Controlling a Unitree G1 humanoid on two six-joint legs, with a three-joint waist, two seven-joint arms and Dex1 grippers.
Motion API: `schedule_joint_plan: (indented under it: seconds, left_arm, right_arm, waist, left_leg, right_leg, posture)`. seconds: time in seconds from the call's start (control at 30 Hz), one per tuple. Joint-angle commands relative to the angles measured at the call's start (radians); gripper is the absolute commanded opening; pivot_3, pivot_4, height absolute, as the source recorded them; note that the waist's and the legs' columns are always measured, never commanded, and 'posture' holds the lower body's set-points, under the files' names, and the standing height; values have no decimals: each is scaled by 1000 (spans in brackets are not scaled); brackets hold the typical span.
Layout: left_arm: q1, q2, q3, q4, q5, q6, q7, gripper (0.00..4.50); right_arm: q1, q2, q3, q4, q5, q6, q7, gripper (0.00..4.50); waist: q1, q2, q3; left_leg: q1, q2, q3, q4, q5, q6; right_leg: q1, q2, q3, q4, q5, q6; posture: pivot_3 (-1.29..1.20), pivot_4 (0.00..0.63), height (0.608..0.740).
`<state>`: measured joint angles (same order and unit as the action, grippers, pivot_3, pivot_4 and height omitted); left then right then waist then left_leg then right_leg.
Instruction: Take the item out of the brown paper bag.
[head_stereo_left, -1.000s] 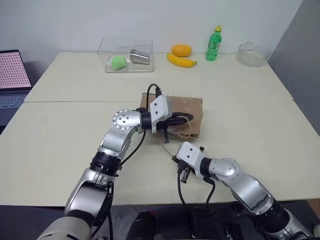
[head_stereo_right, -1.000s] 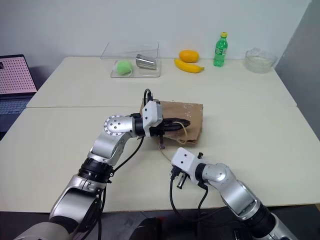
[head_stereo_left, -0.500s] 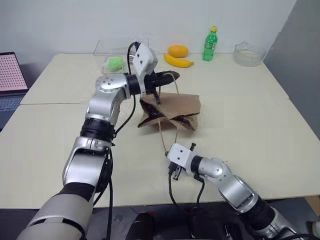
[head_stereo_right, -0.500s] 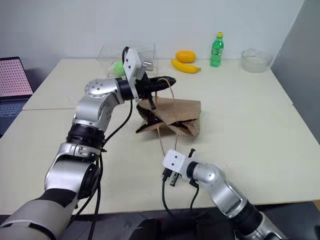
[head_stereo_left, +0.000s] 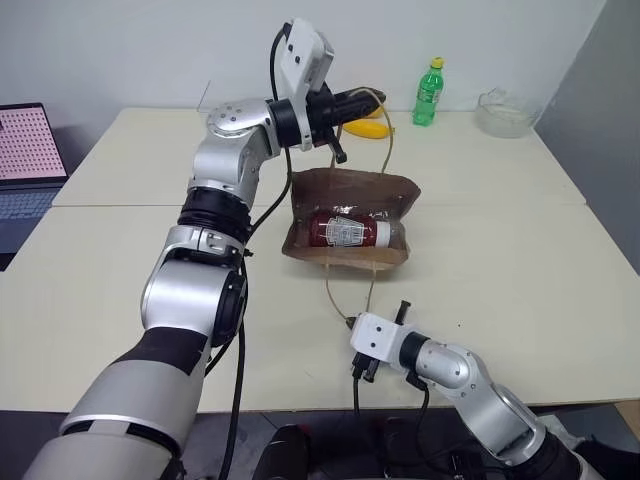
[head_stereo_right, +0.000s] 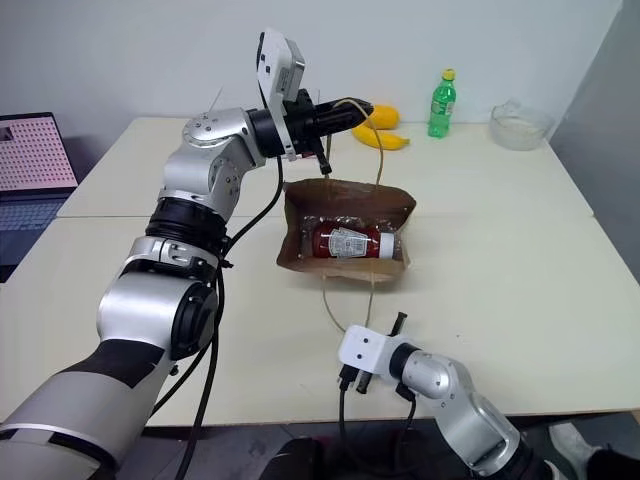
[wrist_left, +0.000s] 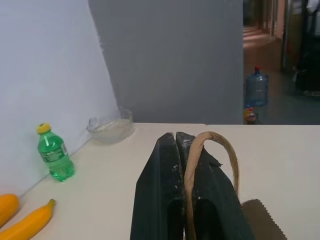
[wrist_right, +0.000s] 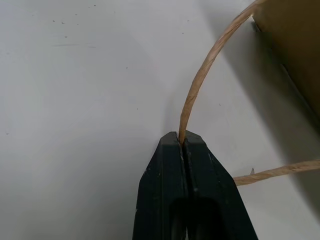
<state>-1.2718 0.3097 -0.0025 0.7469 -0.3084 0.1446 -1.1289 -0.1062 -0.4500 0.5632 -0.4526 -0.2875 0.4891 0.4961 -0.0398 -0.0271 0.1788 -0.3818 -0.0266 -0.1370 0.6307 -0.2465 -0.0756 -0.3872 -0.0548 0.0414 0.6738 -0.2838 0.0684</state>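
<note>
Left gripper (head_stereo_left: 362, 98) raised, jaws clamped on upper loop handle (head_stereo_left: 385, 140), brown paper bag (head_stereo_left: 350, 190) held open on table (head_stereo_left: 500, 250), ketchup bottle (head_stereo_left: 352, 229) seen lying inside, right gripper (head_stereo_left: 352, 322) pinched shut on lower handle (head_stereo_left: 330, 295).

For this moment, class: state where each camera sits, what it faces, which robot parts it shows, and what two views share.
Left and right eye views: on the head, looking down at the table; both arms, left claw lifting the brown paper bag, the item inside.
Left wrist view: along shut fingers pinching a handle, toward the green bottle.
Right wrist view: along the right claw pinching the other handle.
Shared: eye and left wrist views show the banana.
</note>
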Motion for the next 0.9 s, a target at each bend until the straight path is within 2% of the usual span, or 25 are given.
schedule_joint_plan:
  seconds: [0.03,0.2,0.37,0.47,0.57,0.7,0.9]
  left_arm:
    - [63,19,8,-174,-72,100,-85,0]
    - [177,40,-1,-386,-155,292,-119,0]
    - [209,46,-16,-463,-180,367,-123,0]
    - [231,55,-34,-511,-195,411,-143,0]
    - [245,61,-41,-543,-205,437,-150,0]
    - [230,57,-33,-536,-211,446,-133,0]
    - [207,67,-24,-502,-210,439,-124,0]
  right_arm:
    - [48,-26,-72,-24,25,86,31,926]
    - [76,-37,-243,-313,189,286,136,2623]
    - [81,-148,-415,-504,378,448,281,4435]
    - [40,-158,-564,-580,541,543,352,4435]
    - [-97,-124,-607,-560,603,599,305,4435]
    - [-298,-84,-492,-456,576,616,191,4435]
    - [-511,37,-274,-152,472,552,44,4435]
  waist:
    - [1,0,0]
    - [1,-1,1]
    - [4,-1,1]
    - [4,-1,1]
    - [-4,0,2]
    - [-5,0,2]
    - [-12,0,2]
  left_leg:
    - [0,0,0,0,0,0]
    - [-1,1,-1,1,0,0]
    - [-1,1,0,1,0,0]
    - [0,1,0,1,0,0]
    - [0,2,1,1,0,0]
    - [1,2,1,1,0,0]
    - [0,2,1,1,0,0]
  right_leg:
    - [0,0,0,0,1,-2]
    - [-1,0,0,1,2,-4]
    - [-1,1,0,2,1,-2]
    - [-1,1,0,2,0,0]
    - [-1,1,0,3,2,-3]
    - [-1,1,0,4,2,-4]
    - [-3,1,0,4,2,-4]
  posture:
    - [0,150,740]
    - [0,150,740]
    - [0,150,740]
    - [0,150,740]
    - [0,150,740]
    - [0,150,740]
    - [0,150,740]
